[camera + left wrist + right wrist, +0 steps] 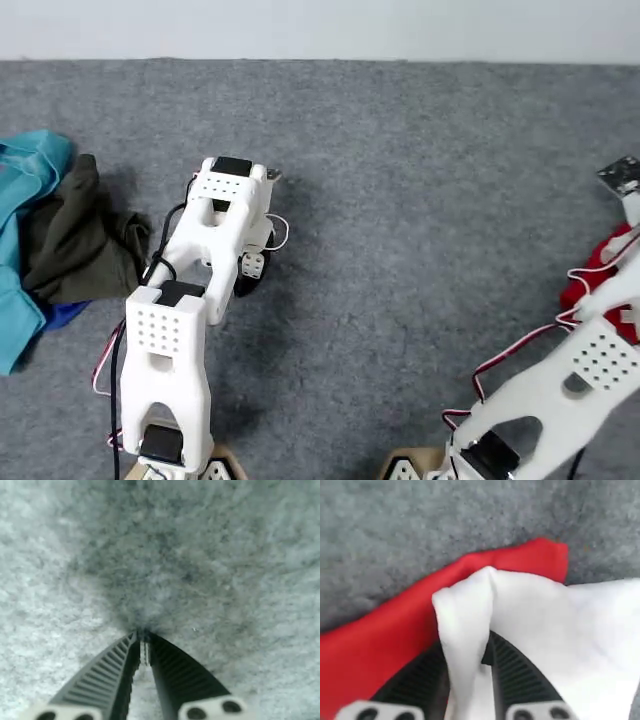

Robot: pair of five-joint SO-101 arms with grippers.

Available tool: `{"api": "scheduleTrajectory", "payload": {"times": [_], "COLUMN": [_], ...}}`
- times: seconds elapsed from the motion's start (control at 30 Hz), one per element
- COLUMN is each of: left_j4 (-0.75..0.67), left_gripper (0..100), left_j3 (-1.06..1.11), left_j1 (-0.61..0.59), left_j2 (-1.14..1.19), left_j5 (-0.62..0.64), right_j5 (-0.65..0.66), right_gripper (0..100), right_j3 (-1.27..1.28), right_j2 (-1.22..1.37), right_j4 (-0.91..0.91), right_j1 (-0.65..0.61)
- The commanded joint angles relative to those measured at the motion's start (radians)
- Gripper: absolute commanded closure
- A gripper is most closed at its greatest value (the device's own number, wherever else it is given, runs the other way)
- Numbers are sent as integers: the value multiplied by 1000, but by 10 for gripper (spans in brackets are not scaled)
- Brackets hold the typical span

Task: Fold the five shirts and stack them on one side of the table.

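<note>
White shirt [535, 615] in right gripper [487, 647] — right edge | shirt pile [62, 235] — left edge

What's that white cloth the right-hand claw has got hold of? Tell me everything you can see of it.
The white shirt is soft, plain fabric, crumpled rather than folded. One bunched ridge of it is pinched between the black ribbed fingers of the right gripper and stands up from them. It lies partly over a red shirt, touching it, on the grey felt-like table cover.
</note>
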Motion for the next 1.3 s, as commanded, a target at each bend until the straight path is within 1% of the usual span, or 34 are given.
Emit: {"api": "scheduleTrajectory", "payload": {"times": [0.0, 0.2, 0.27, 0.33, 0.43, 0.5, 0.63, 0.77, 0.93, 1.1, 1.2, 1.27], "left_j4": [29, 29, 29, 29, 29, 29, 29, 29, 29, 29, 29, 29], "left_gripper": [986, 986, 986, 986, 986, 986, 986, 986, 986, 986, 986, 986], "left_j3": [5, 5, 5, 5, 5, 4, 4, 4, 4, 5, 5, 5], "left_j1": [-6, -6, -6, -6, 2, 3, -5, 2, 0, 2, 2, 2], "left_j2": [-48, -48, -48, -48, -48, -48, -48, -48, -48, -49, -48, -48], "left_j5": [2, 2, 2, 2, 2, 2, 2, 2, 2, 2, 2, 2], "right_j5": [12, 12, 12, 26, 87, 94, 92, 97, 94, 98, 98, 94], "right_gripper": [960, 961, 979, 987, 989, 989, 989, 989, 989, 989, 976, 912], "right_j3": [-21, -23, -23, -23, -23, -23, -20, -21, -21, -20, 14, 28], "right_j2": [5, 4, -13, -38, -73, -91, -131, -174, -259, -283, -260, -240], "right_j4": [-25, -25, -18, 42, 216, 302, 346, 437, 479, 541, 550, 549], "right_j1": [15, 15, 15, 15, 2, -13, -13, -18, -31, -4, -5, -18]}}
